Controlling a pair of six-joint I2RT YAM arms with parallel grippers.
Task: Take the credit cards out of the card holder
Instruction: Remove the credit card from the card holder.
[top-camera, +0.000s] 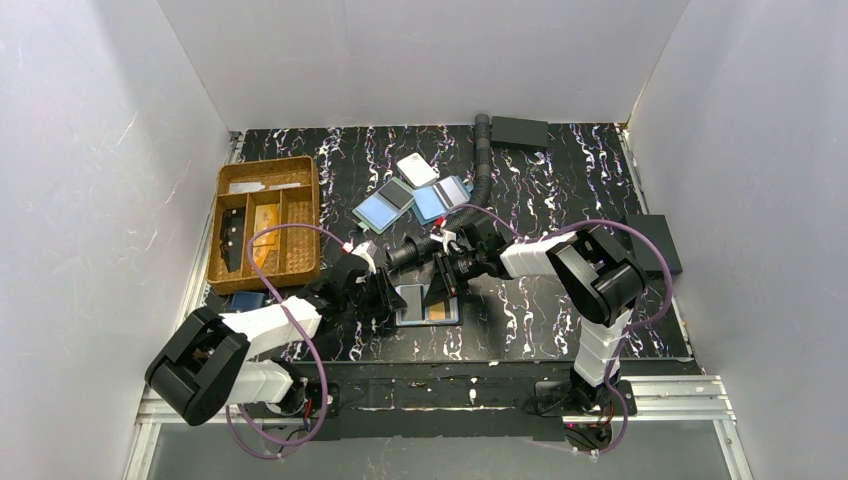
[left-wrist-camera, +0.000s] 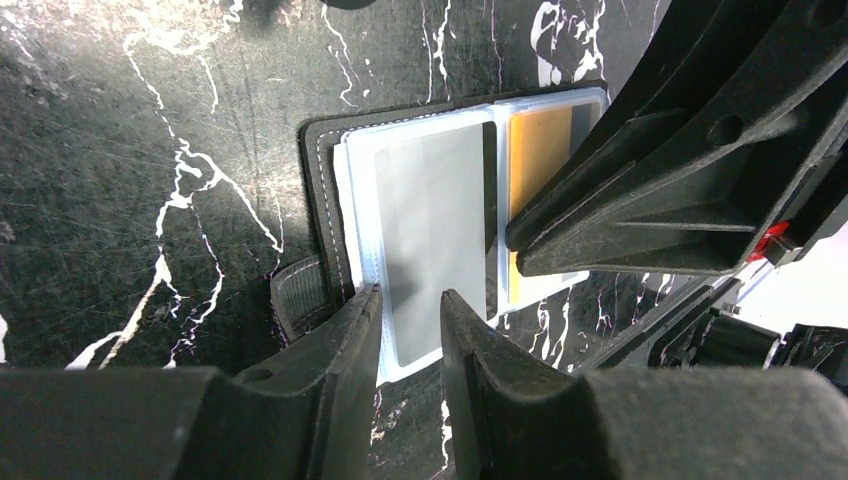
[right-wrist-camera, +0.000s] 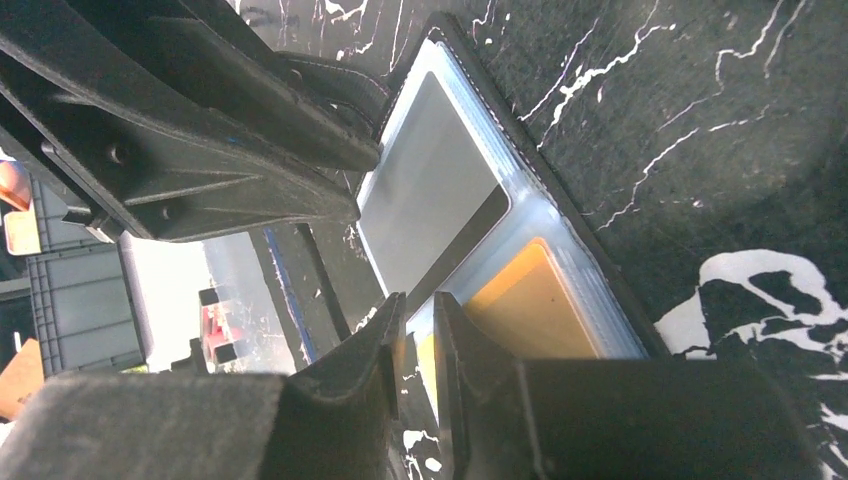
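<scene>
Plastic, thin and slick, the credit cards (left-wrist-camera: 430, 230) need edge pinches, I judge; left gripper (left-wrist-camera: 410, 305) and right gripper (right-wrist-camera: 420, 308) stand narrow, hold unclear.

One card holder (top-camera: 428, 303) is on the counter (top-camera: 560, 180), with two credit cards: one pale card (left-wrist-camera: 430, 250), one orange card (left-wrist-camera: 538, 150). Two pincers: left pincer (left-wrist-camera: 410, 300), right pincer (right-wrist-camera: 418, 305). One wicker basket (top-camera: 265, 225), two blue-and-dark rectangles (top-camera: 385, 208), one white tag (top-camera: 417, 168), two black boxes (top-camera: 519, 130), one navy pouch (top-camera: 245, 300).
</scene>
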